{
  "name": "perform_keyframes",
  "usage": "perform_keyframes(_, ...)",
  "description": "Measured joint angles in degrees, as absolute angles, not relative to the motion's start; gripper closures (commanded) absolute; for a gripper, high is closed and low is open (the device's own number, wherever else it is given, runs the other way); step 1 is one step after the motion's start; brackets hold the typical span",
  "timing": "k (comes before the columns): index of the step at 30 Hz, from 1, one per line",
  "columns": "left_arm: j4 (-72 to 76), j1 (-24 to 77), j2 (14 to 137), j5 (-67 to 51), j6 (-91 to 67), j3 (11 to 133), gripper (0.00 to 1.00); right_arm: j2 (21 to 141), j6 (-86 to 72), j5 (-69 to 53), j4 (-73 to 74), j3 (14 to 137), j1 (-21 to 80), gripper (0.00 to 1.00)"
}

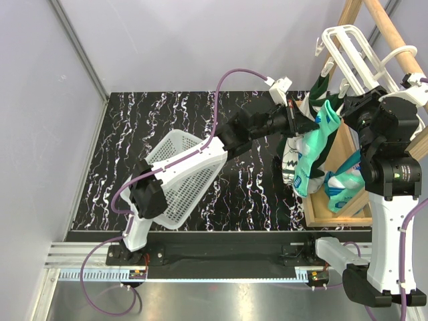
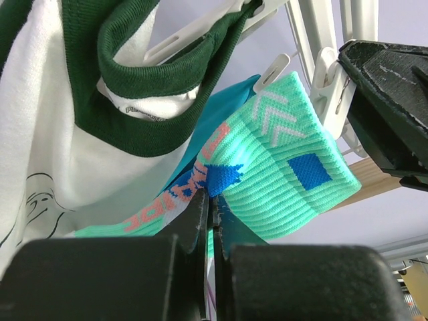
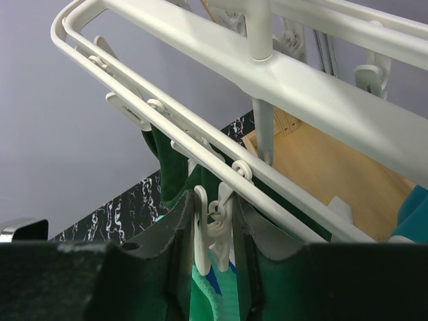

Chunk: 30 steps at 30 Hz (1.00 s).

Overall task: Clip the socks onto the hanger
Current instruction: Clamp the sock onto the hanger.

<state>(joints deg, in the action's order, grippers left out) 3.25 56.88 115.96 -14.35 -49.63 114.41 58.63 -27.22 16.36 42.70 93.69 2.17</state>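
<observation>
Sock-to-clip alignment. The left gripper [image 1: 299, 122] is closed tight on the edge of a mint sock [image 2: 281, 167], pinching it near the blue star mark. The right gripper [image 3: 214, 210] stands narrow around a dangling clip [image 3: 200, 227], its fingers pressing the clip's two leaves from either side. That clip hangs from the lower bar of the hanger [image 3: 314, 73], which is raised above the desk [image 1: 200, 114] beside the wooden rack [image 1: 391, 23]. The sock lies just below and to the left of the clip, between the two grippers. The right gripper is the nearer one to the clip, while the left alone carries the sock. The sock's long axis runs obliquely. The ribbed cuff with its white chevrons points up and right towards the clips, and the rest trails down and left past the left fingers. The clip's own axis is near vertical, and its mouth appears to face down. The coming move probably turns on lifting the cuff edge up into that mouth. Other socks [image 1: 344, 190] hang lower on the frame.
</observation>
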Motion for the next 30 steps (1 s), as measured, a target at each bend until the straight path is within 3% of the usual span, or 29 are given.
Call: perform_keyframes(30, 2.2, 56.7, 116.1, -14.1, -49.0, 114.4, 1.0, 58.7, -27.3, 16.0, 42.7, 93.7, 2.2, 1.0)
